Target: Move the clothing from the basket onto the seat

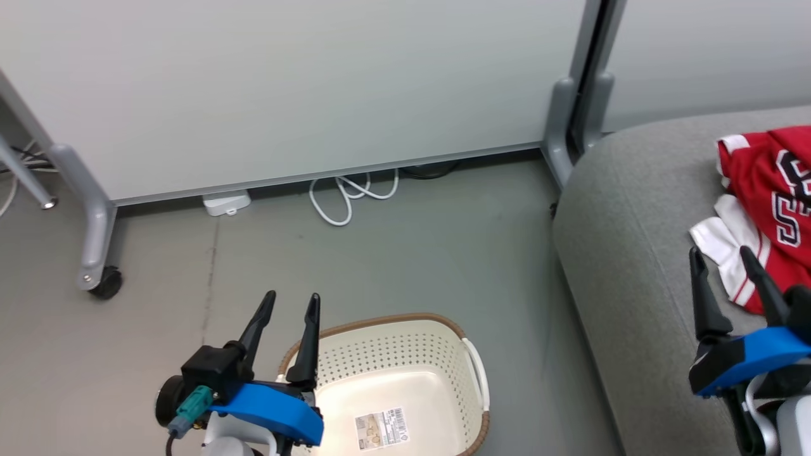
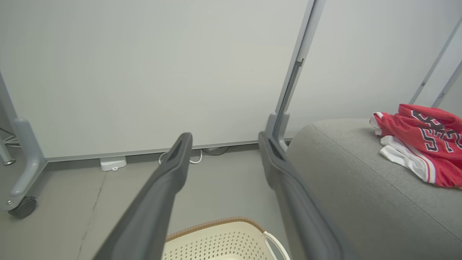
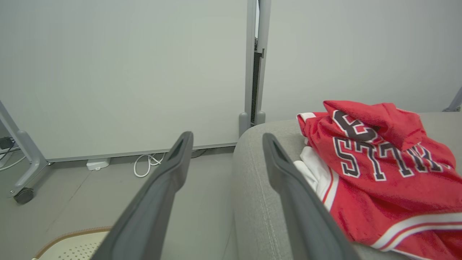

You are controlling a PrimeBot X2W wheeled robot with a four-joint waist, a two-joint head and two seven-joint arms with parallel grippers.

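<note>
The red clothing [image 1: 770, 209] with white trim and black-and-white lettering lies crumpled on the light-grey seat [image 1: 627, 253] at the right; it also shows as clothing [image 2: 422, 141] and clothing [image 3: 379, 169]. The cream perforated basket [image 1: 443, 361] stands on the floor with only a barcode label showing on its bottom. My left gripper [image 1: 291, 303] hovers open over the basket's left rim, holding nothing. My right gripper [image 1: 722, 256] stands open above the seat, just beside the clothing's near edge, with nothing between its fingers.
A pale partition wall [image 1: 285, 88] on grey wheeled legs [image 1: 95, 253] runs behind. A coiled white cable [image 1: 348, 196] and a small white box [image 1: 226, 202] lie on the grey floor at its base. Open floor lies between basket and wall.
</note>
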